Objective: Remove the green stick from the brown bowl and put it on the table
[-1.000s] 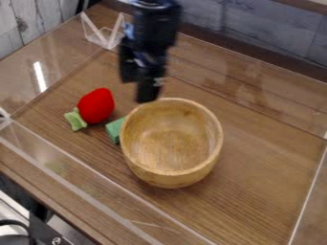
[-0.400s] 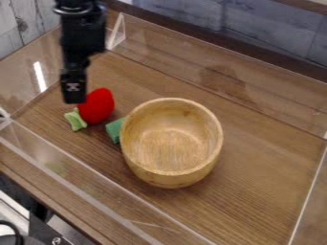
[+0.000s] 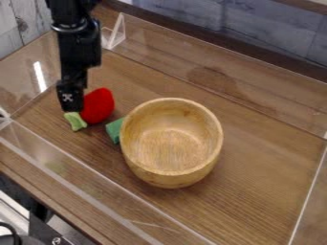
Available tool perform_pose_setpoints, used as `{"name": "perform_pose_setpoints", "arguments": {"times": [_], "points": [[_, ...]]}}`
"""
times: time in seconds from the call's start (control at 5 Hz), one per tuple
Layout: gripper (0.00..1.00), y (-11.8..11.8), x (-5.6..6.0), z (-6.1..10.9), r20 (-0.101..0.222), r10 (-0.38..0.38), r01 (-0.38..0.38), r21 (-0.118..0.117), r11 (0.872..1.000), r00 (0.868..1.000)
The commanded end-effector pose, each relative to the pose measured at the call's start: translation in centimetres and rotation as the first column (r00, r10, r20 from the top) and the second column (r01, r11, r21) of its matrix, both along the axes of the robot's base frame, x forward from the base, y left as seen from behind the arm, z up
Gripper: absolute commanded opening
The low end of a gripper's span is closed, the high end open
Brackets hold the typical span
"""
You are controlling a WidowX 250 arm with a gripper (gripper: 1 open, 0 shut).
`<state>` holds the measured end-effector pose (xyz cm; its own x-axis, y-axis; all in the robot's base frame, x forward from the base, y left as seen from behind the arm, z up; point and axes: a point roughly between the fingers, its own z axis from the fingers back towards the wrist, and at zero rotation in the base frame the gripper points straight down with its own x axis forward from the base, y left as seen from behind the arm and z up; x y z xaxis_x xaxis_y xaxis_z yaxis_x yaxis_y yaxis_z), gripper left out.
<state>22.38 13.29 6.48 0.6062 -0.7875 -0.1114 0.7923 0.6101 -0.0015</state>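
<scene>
hovering open over by the red ball (image 3: 96, 105), jaws apart, just beside the green bit (image 3: 76, 122). also got the bowl (image 3: 171, 142) sitting on the table (image 3: 255, 144), right of the ball in this view, nothing inside.

The brown bowl (image 3: 170, 144) is round, light and wood-grained, and sits upright with its opening up. The table (image 3: 262, 153) is dark brown wood grain and spreads beneath and around the bowl. Left of the bowl in view, two green pieces lie on it: a teal one (image 3: 117, 129) just beside the bowl's wall, a paler one (image 3: 76, 122) farther out. Which is the green stick is unclear.
</scene>
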Motion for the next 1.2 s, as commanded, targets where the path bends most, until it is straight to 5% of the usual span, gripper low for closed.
{"name": "perform_pose_setpoints", "arguments": {"times": [0.0,1.0], "points": [[1.00,0.8,1.1,0.4,0.053,0.013,-0.014,0.016,1.000,0.999],[1.00,4.5,2.9,-2.3,0.053,0.039,-0.038,-0.017,0.999,0.998]]}}
